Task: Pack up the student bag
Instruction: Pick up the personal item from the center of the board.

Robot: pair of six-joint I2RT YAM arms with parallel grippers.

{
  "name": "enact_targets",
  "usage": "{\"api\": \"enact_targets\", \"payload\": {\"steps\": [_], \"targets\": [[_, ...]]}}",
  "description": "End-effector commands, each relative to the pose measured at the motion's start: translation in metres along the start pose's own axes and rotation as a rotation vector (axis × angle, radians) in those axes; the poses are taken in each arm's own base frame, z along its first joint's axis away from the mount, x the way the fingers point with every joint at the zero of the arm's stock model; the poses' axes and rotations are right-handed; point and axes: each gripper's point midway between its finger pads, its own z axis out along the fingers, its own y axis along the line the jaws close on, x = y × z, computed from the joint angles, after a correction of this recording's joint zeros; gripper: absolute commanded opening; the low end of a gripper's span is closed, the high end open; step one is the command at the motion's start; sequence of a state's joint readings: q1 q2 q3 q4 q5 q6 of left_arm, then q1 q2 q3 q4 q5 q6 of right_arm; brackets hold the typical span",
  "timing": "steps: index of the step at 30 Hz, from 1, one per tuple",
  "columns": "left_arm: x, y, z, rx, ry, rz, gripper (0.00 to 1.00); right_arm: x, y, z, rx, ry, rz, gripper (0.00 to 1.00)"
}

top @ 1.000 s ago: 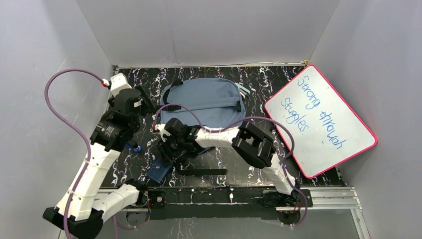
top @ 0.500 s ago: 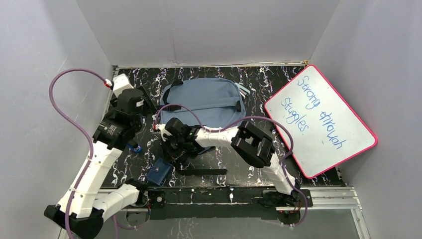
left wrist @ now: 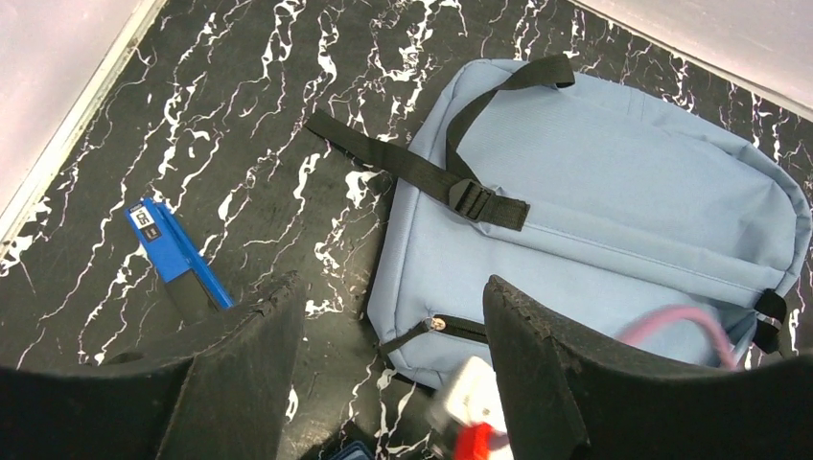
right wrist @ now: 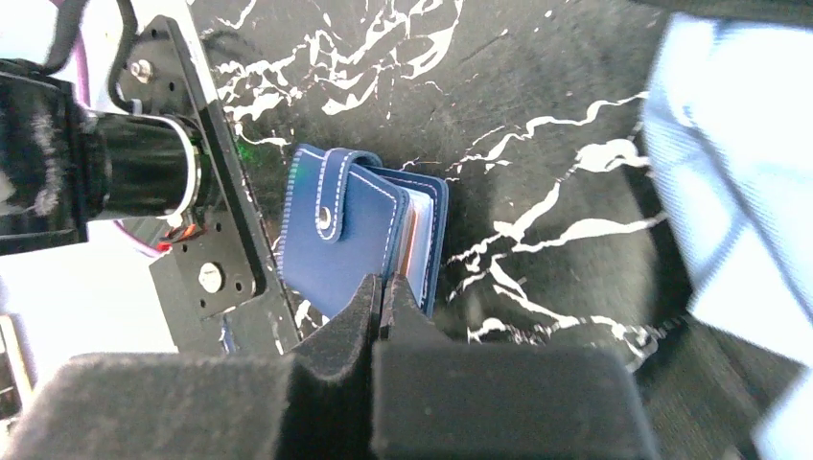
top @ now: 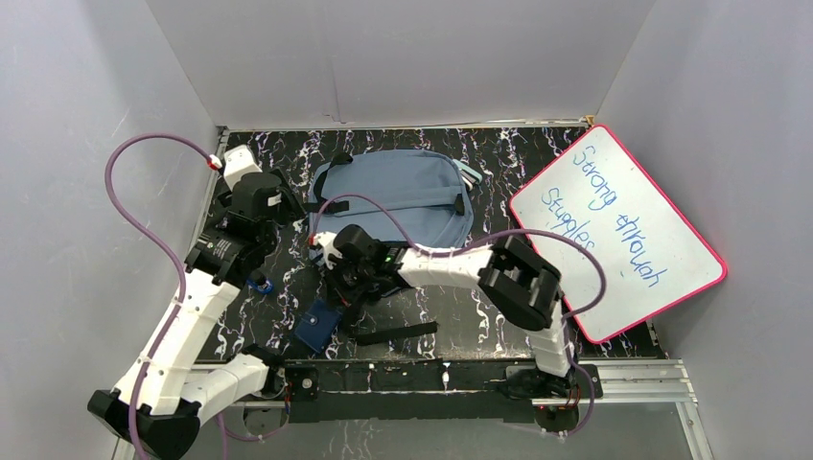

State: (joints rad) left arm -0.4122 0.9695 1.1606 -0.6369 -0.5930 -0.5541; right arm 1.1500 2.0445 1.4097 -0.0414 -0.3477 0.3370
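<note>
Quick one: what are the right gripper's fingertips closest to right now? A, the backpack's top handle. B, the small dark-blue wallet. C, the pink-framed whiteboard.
B: in the right wrist view, the shut right gripper has its tips right at the near edge of the dark-blue wallet it holds above the table.
</note>
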Motion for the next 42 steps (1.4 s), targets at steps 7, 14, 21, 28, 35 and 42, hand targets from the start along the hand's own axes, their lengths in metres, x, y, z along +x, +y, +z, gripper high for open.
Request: {"api": "enact_targets", "payload": {"steps": [7, 14, 21, 28, 35, 42], "targets": [[-0.005, -0.035, 0.003, 0.179, -0.017, 0.008, 0.67, -0.092, 0.009, -0.113, 0.122, -0.411, -0.151, 0.00], [0.007, -0.094, -0.021, 0.565, 0.033, 0.134, 0.69, -0.104, -0.025, -0.174, 0.240, -0.518, -0.178, 0.00], [0.017, -0.131, -0.047, 0.872, 0.000, 0.256, 0.69, -0.101, -0.052, -0.237, 0.298, -0.570, -0.241, 0.00], [0.046, -0.158, -0.086, 1.271, -0.084, 0.466, 0.69, -0.091, -0.040, -0.286, 0.279, -0.580, -0.469, 0.00], [0.059, -0.171, -0.097, 1.456, -0.156, 0.585, 0.67, -0.080, -0.018, -0.298, 0.223, -0.543, -0.614, 0.00], [0.072, -0.180, -0.108, 1.621, -0.101, 0.628, 0.65, -0.078, 0.000, -0.302, 0.158, -0.545, -0.664, 0.00]]}}
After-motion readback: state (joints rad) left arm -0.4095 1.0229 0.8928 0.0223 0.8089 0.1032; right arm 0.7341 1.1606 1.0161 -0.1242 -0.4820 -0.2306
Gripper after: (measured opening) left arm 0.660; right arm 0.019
